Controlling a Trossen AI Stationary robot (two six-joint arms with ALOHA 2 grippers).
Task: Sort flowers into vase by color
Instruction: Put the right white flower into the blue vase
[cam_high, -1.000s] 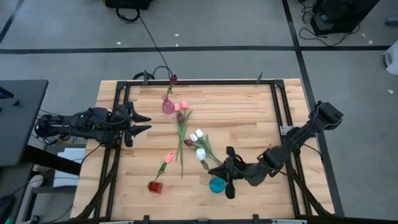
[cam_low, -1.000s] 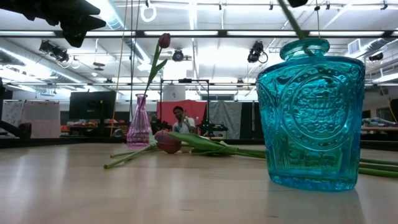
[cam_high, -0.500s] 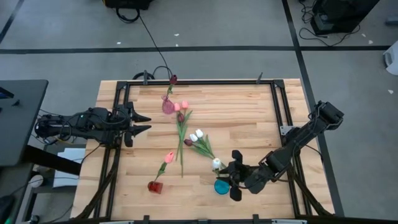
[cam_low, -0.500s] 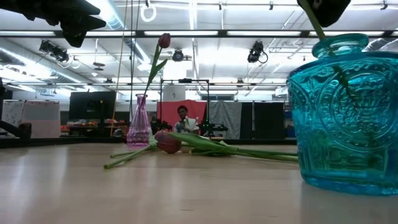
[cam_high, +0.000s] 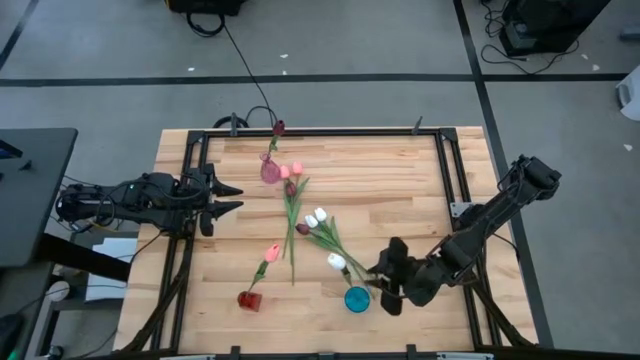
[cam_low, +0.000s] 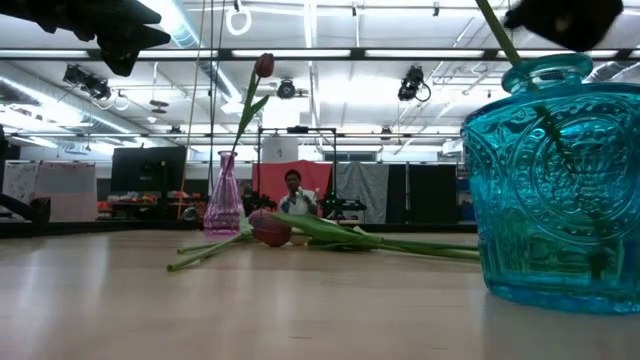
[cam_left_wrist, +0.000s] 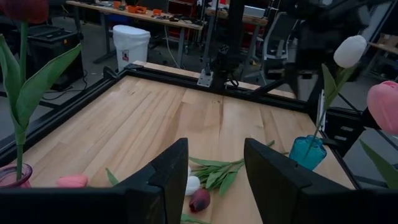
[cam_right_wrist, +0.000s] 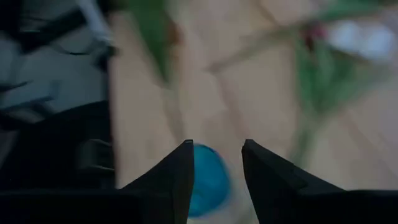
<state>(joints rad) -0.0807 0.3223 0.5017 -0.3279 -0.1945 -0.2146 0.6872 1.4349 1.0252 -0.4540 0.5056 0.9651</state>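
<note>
One white tulip stands in the blue vase; right gripper, fingers apart just beside it, should lift clear without snagging the stem; left gripper waits open.

Pretty clearly a robotics lab, a big open one. The wooden table sits in a black metal frame on a grey floor marked with dark tape lines, and a cable runs off across it. Looking level across the table you get a high industrial ceiling with strip lights and cameras or lamps clamped to overhead rails. Further back there are dark curtains, a red panel, and a person at a workstation. Past the table's far end: benches with gear, office chairs, and a white bin.
</note>
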